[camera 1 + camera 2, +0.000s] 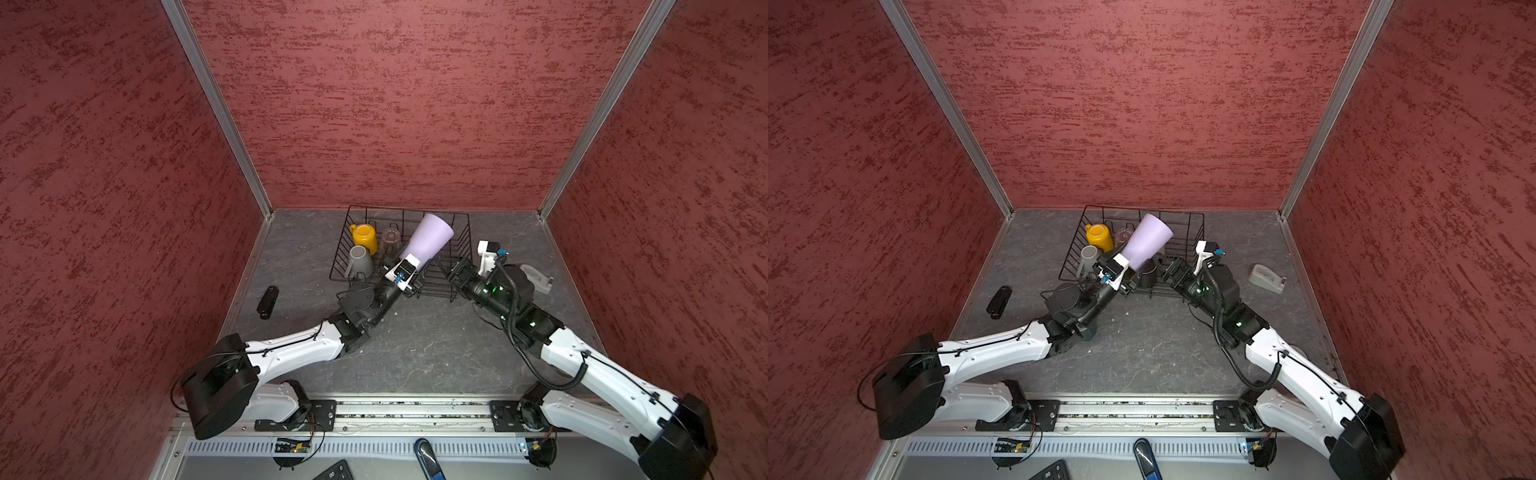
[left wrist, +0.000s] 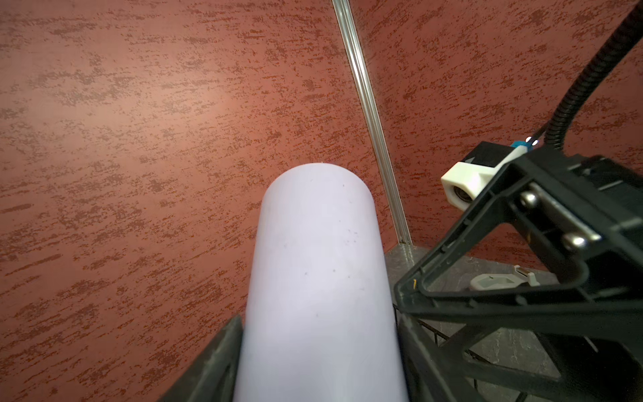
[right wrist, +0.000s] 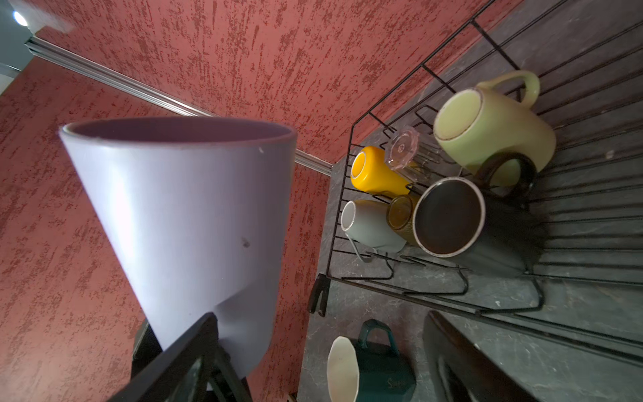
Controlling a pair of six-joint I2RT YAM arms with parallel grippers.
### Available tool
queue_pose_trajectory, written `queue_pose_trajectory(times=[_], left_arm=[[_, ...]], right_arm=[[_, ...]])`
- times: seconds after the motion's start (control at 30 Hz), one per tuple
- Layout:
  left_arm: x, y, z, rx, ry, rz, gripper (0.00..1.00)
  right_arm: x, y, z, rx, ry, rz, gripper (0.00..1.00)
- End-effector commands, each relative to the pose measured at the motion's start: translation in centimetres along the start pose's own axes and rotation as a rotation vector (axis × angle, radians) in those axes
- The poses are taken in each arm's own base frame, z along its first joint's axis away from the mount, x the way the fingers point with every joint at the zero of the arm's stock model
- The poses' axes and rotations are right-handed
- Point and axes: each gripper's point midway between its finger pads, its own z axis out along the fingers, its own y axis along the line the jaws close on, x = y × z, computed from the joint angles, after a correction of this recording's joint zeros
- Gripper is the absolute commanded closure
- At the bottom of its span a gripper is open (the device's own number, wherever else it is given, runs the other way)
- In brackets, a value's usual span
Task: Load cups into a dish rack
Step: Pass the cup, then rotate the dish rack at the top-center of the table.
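My left gripper (image 1: 409, 261) (image 2: 318, 348) is shut on the base of the lilac tumbler (image 1: 428, 239) (image 1: 1148, 243) (image 3: 188, 215), held tilted above the black wire dish rack (image 1: 407, 210) (image 1: 1073, 249). In the rack stand the yellow mug (image 1: 365, 237) (image 3: 375, 172), grey mug (image 1: 359, 259), clear glass (image 1: 390, 239), amber glass (image 3: 400, 215), black mug (image 3: 462, 222) and pale green mug (image 3: 494, 128). My right gripper (image 1: 451, 270) (image 3: 323, 334) hangs open at the rack's front edge. Below my left arm a teal mug (image 3: 379, 365) stands on the table, untouched.
A grey tape dispenser (image 1: 1266, 278) (image 2: 497, 280) sits on the table right of the rack. A small black object (image 1: 267, 302) lies at the left. Red walls close in three sides. The two arms meet in front of the rack.
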Motion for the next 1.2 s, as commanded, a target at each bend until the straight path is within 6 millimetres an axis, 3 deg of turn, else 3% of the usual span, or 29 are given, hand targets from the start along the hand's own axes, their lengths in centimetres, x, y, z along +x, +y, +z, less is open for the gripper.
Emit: queue_pose_trajectory(times=[0.0,0.23,0.4,0.5,0.8,0.93,1.17], left_arm=[[-1.6,1.3,0.3,0.025,0.037,-0.077,1.00],[-0.1,3.5,1.3,0.123,0.367,-0.345,1.00],[0.1,4.0,2.2,0.120,0.499,-0.382,1.00],[0.3,3.7,3.0,0.137,0.582,-0.400,1.00],[0.4,3.5,4.5,0.136,0.663,-0.424,1.00],[0.0,3.2,5.0,0.151,0.642,-0.435,1.00],[-0.5,2.5,5.9,0.175,0.611,-0.448,1.00]], right_arm=[[-2.8,-0.4,-2.2,0.057,-0.092,-0.037,0.06],[-7.9,-2.5,-6.2,0.183,-0.203,-0.126,0.04],[-9.4,-4.2,-6.0,0.202,-0.168,-0.134,0.04],[-10.0,-6.6,-5.2,0.280,-0.128,-0.158,0.05],[-9.8,-13.8,-2.8,0.515,0.003,-0.274,0.28],[-8.6,-15.6,-1.7,0.521,0.072,-0.273,0.37],[-7.8,-17.6,-0.5,0.519,0.106,-0.254,0.43]])
